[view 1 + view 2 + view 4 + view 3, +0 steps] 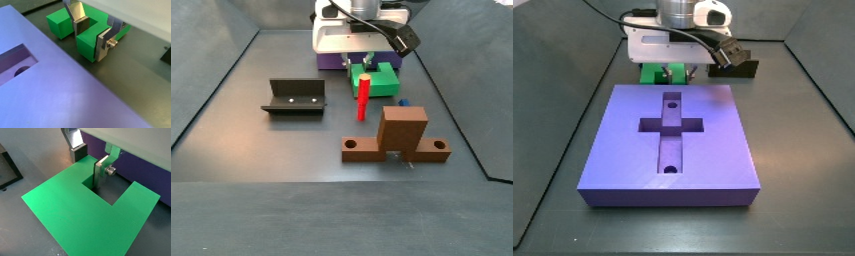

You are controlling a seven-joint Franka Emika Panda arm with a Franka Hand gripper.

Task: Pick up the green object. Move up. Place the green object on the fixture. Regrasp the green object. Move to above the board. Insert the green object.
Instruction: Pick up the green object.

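Dark floor; gripper (93, 164) low over green object (73, 213), fingers (101, 172) straddling one arm, pads apparently closing on it. Off-centre grip risks tilt on lift, snagging the board (47, 85) beside them.

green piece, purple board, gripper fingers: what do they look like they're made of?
Green piece: likely plastic; flat matte colour, sharp square edges, no grain. Board: probably the same, matte purple with crisp cut recesses; could be painted. The gripper is low over the green piece beside the board, one arm of the U between its fingers; they look like bare metal, silver with a reflective sheen and a screw head showing.
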